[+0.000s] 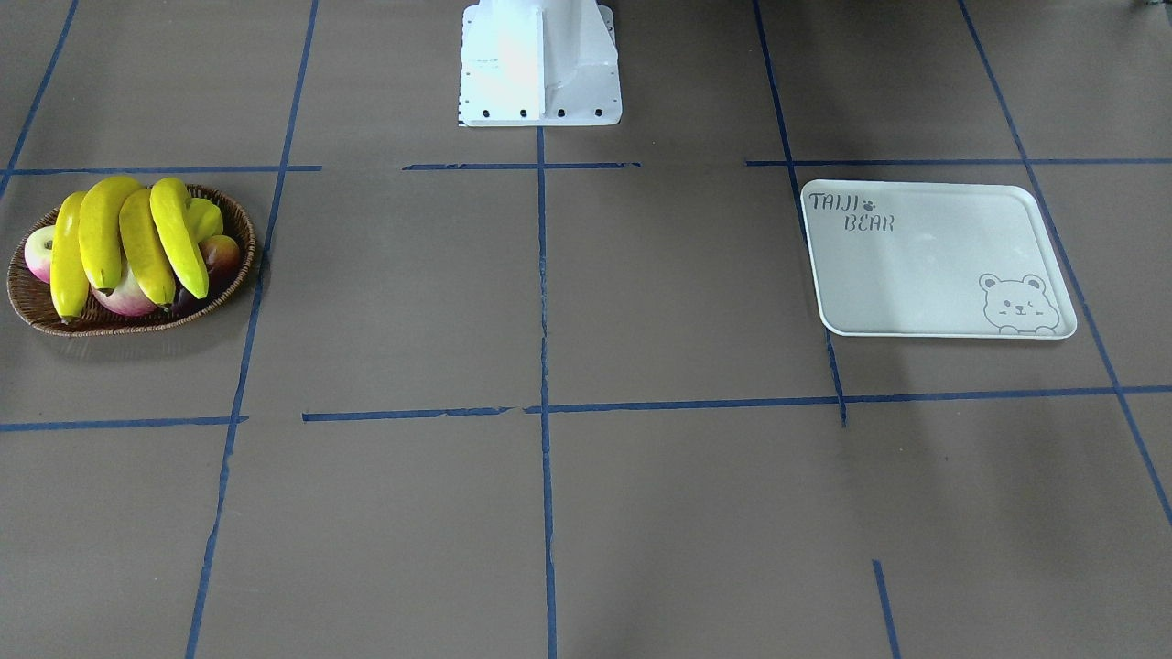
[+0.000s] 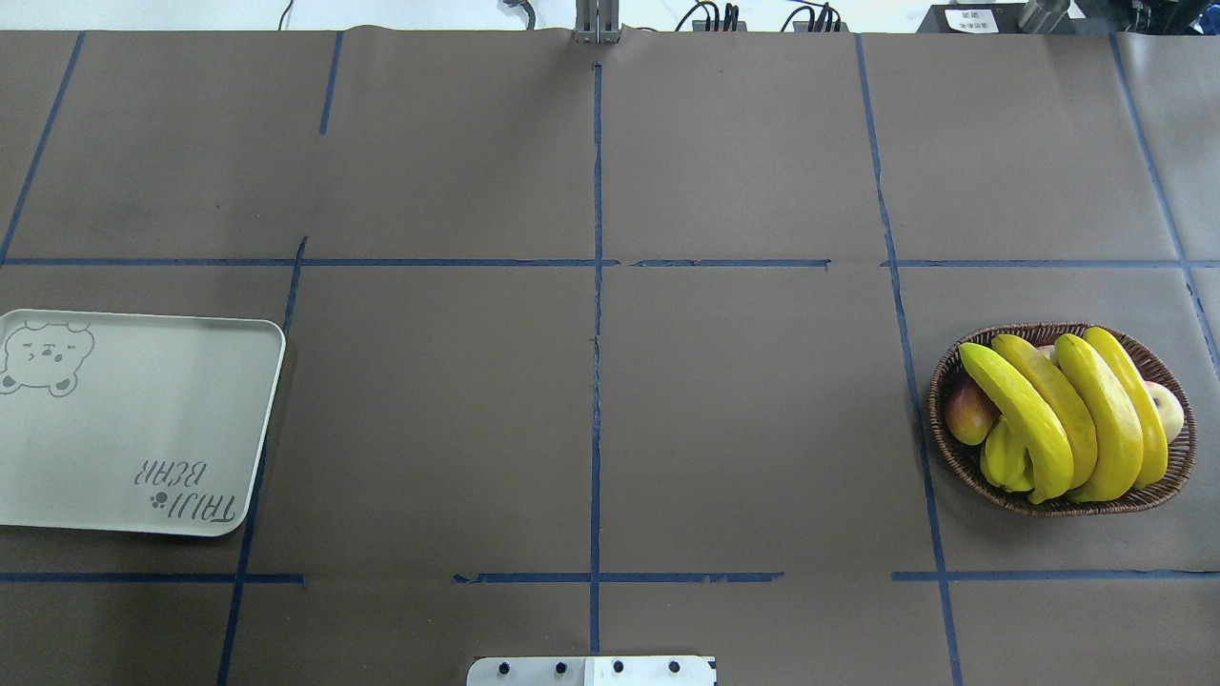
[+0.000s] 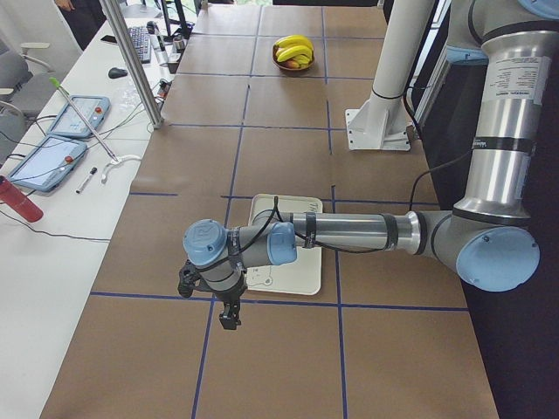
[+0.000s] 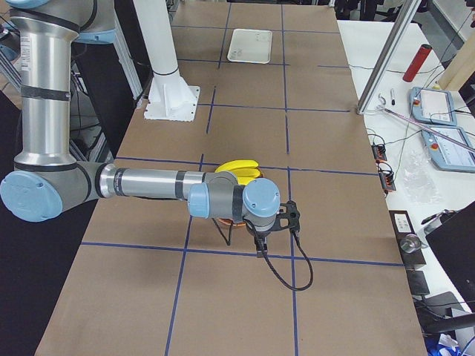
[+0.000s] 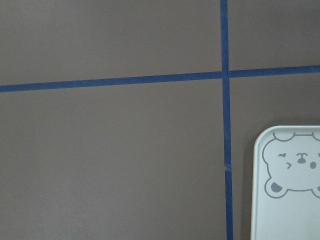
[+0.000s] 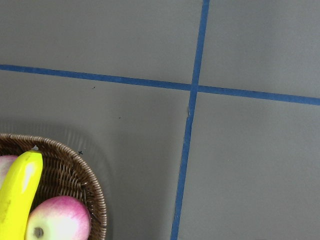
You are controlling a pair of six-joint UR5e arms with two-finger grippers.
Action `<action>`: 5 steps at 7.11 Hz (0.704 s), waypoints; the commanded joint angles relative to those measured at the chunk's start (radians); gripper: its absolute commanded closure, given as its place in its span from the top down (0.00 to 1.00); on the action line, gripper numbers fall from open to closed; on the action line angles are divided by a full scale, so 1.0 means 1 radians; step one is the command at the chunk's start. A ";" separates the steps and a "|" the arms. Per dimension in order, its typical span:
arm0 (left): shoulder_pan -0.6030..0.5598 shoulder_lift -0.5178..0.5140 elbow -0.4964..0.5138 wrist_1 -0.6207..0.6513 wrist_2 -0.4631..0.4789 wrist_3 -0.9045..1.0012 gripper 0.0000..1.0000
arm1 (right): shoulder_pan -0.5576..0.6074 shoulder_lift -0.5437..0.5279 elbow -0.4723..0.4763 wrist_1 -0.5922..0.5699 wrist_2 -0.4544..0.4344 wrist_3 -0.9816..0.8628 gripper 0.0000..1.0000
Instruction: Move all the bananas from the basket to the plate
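Note:
Several yellow bananas point(image 1: 128, 238) point(image 2: 1067, 419) lie side by side on top of other fruit in the brown wicker basket point(image 1: 233, 275) point(image 2: 944, 448). The pale tray-like plate point(image 1: 934, 265) point(image 2: 124, 429) with bear drawing is bare, far across the table. My left gripper point(image 3: 229, 316) hangs above the table just off the plate's point(image 3: 288, 266) bear corner. My right gripper point(image 4: 259, 251) hangs beside the basket, past its outer rim. Whether either is open or shut, I cannot tell. The right wrist view shows one banana tip point(image 6: 17, 195) and the basket rim point(image 6: 75, 175); the left wrist view shows the plate corner point(image 5: 290, 200).
Pink apples point(image 1: 38, 252) point(image 6: 57, 217) and a yellow-green starfruit point(image 2: 1006, 457) lie under the bananas. The white robot base point(image 1: 540, 64) stands at mid-table. Blue tape lines cross the brown table cover. A side bench with tablets point(image 3: 79, 113) and cables runs along the far edge.

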 commanded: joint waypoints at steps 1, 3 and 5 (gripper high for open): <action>0.001 0.000 -0.001 -0.001 0.000 0.001 1.00 | 0.000 0.000 0.005 0.002 0.000 0.002 1.00; 0.001 0.000 -0.002 -0.002 -0.002 0.001 1.00 | 0.000 0.000 0.005 0.002 0.000 0.011 1.00; 0.001 0.000 -0.004 -0.002 -0.003 0.004 1.00 | 0.000 0.001 0.007 0.004 0.000 0.012 1.00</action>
